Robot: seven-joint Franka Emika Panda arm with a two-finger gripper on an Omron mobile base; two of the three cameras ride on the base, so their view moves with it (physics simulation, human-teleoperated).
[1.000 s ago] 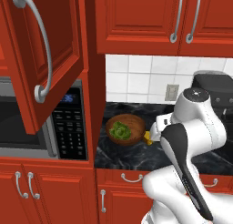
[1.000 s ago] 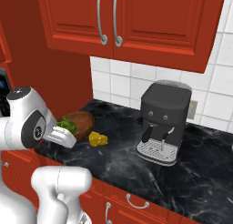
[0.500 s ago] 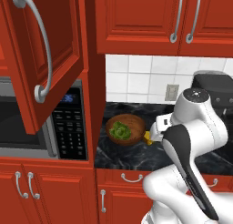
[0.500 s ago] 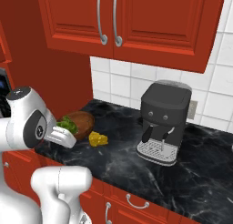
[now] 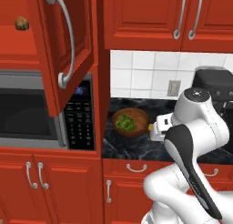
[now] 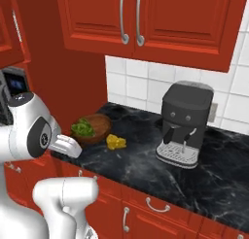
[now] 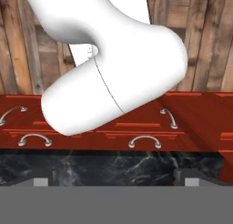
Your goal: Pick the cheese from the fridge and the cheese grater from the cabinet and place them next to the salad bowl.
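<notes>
The cheese (image 6: 115,142), a small yellow wedge, lies on the black counter just right of the salad bowl (image 6: 90,128), a brown bowl with greens. In the left base view the salad bowl (image 5: 130,122) is plain, and the arm hides most of the cheese (image 5: 150,126). The red cabinet (image 5: 27,45) at the upper left stands with its door (image 5: 68,50) swung open. The cheese grater and the fridge are out of view. My gripper (image 7: 116,182) is open and holds nothing. Its fingertips (image 7: 43,181) stand wide apart over the counter's front edge.
A small brown round thing (image 5: 20,23) sits on the cabinet shelf. Below the cabinet is a microwave (image 5: 41,111). A dark coffee machine (image 6: 186,124) stands on the counter to the right. Red drawers with silver handles (image 7: 144,141) run under the counter.
</notes>
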